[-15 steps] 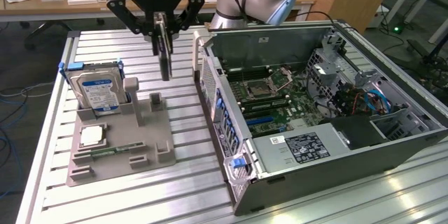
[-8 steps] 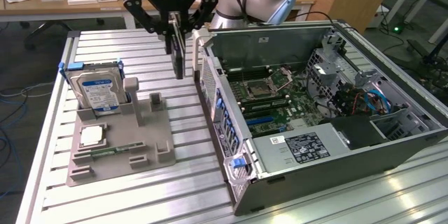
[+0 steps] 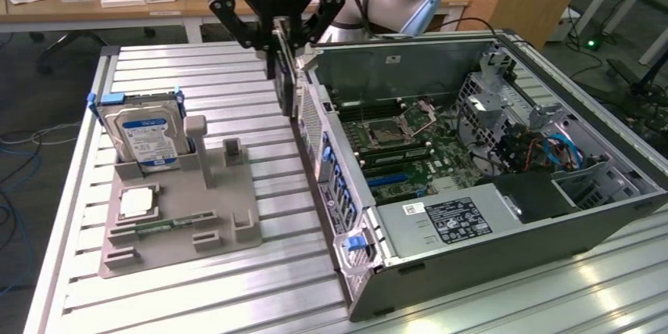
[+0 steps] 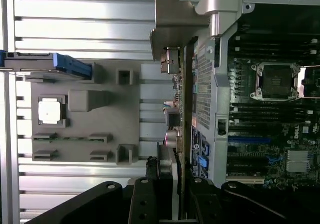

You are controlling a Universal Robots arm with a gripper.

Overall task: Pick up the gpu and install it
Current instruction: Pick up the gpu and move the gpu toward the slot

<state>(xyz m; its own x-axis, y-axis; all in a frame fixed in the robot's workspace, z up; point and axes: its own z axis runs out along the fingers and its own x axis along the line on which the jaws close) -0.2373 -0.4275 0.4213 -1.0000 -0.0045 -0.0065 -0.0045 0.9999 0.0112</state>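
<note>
My gripper (image 3: 281,46) is shut on the gpu (image 3: 285,87), a thin dark card that hangs edge-on below the fingers. It hovers just outside the rear wall of the open computer case (image 3: 345,217), at the far end of that wall. In the wrist view the gpu (image 4: 181,114) runs edge-on away from my gripper (image 4: 172,186), with its silver end bracket (image 4: 170,23) farthest from the fingers. The card lies alongside the case's perforated rear panel (image 4: 204,93). The motherboard (image 3: 418,146) lies exposed inside the case.
A grey parts fixture (image 3: 224,209) stands at the exterior view's left, carrying a silver hard drive (image 3: 146,134), a processor chip (image 3: 136,202) and a green memory stick (image 3: 167,224). The power supply (image 3: 449,220) fills the case's near corner. Desks stand behind the ribbed table.
</note>
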